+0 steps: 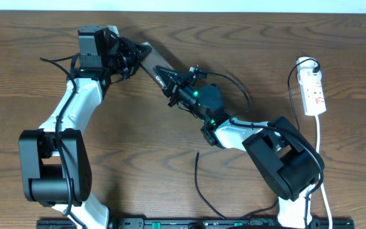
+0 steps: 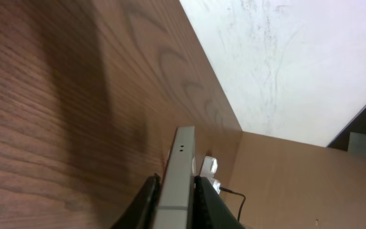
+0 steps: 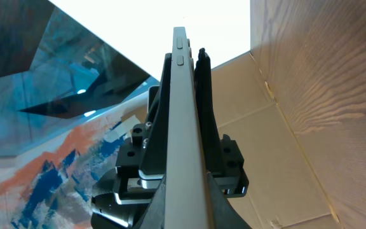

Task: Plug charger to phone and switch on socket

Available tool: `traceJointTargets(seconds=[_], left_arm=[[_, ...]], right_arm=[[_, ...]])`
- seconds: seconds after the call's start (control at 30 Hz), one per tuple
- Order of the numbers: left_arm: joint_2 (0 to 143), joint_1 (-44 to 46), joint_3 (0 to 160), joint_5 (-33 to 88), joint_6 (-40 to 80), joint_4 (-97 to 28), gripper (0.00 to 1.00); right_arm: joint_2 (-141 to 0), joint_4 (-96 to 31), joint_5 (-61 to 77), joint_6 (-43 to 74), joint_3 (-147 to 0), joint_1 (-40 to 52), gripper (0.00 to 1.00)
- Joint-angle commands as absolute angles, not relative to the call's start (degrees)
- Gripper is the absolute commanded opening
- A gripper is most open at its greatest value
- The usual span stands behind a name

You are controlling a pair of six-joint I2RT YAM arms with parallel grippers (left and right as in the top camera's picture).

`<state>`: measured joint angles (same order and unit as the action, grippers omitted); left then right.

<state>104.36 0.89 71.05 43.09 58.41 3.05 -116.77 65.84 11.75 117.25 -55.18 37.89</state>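
**Two claws, one phone, held clear of the table**

Two claws share the phone (image 1: 152, 60), lifted off the table (image 1: 246, 38) just left of centre and held roughly flat. Seen from overhead its long axis runs from 10 o'clock to 4 o'clock. The left claw (image 1: 131, 56) pinches the 10 o'clock end and the right claw (image 1: 173, 81) pinches the 4 o'clock end. Each wrist view shows the slab's thin edge with a finger pressed on either face.

The charger (image 1: 197, 178), a thin black cable, has its loose end on the wood toward 5 o'clock from the phone, well apart from it and beside the right arm. The socket (image 1: 314, 92) lies farther out, at the table's 3 o'clock edge.

The right arm looks the nearer to fetch the plug tip. That would leave the left claw alone to steady the phone. Which end carries the port cannot be told.
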Motion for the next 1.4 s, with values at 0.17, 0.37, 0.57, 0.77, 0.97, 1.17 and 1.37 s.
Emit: traceJointTargets(seconds=[0.17, 0.37, 0.57, 0.77, 0.97, 1.17, 1.37], left_arm=[[103.85, 1.8, 71.46, 43.86, 57.21, 3.53, 0.08], [103.85, 1.8, 71.46, 43.83, 57.21, 3.53, 0.07], [103.85, 1.8, 71.46, 43.83, 57.12, 3.53, 0.07], [103.85, 1.48, 71.46, 43.88, 56.97, 3.51, 0.07], [103.85, -1.37, 71.46, 44.88, 56.99, 3.09, 0.07], [103.85, -12.53, 71.46, 53.34, 56.36, 3.11, 0.08], [103.85, -22.72, 71.46, 66.76, 55.61, 3.16, 0.08]], right_arm=[[-116.38, 65.76, 12.34, 117.56, -55.77, 39.09, 0.02], [-116.38, 65.71, 12.36, 117.54, -55.77, 39.09, 0.02], [-116.38, 65.69, 12.36, 117.54, -55.77, 39.09, 0.32], [-116.38, 65.76, 12.38, 117.54, -55.77, 39.09, 0.99], [-116.38, 65.78, 12.38, 117.54, -55.75, 38.96, 0.99], [-116.38, 65.76, 14.04, 117.51, -55.66, 38.0, 0.99], [-116.38, 65.49, 17.89, 116.2, -55.44, 36.45, 0.99]])
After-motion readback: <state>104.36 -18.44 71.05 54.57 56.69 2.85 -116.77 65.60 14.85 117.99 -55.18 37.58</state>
